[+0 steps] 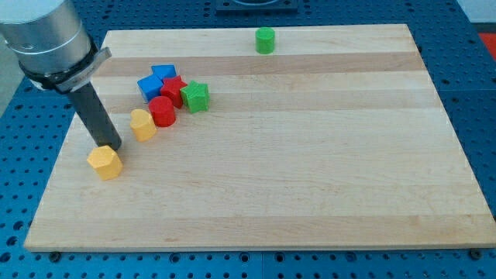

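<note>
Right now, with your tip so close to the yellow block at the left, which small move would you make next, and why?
Probably a short push toward the view's bottom. My tip stands at the upper edge of the yellow block, seemingly touching it, so that block would slide first. The other yellow block and the red cylinder sit apart, up and right.

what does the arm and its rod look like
The arm is a smooth grey cylinder with a darker band and a small flat tab at its base. From it runs a straight dark rod, plain and unmarked, ending at my tip. No cables show.
</note>
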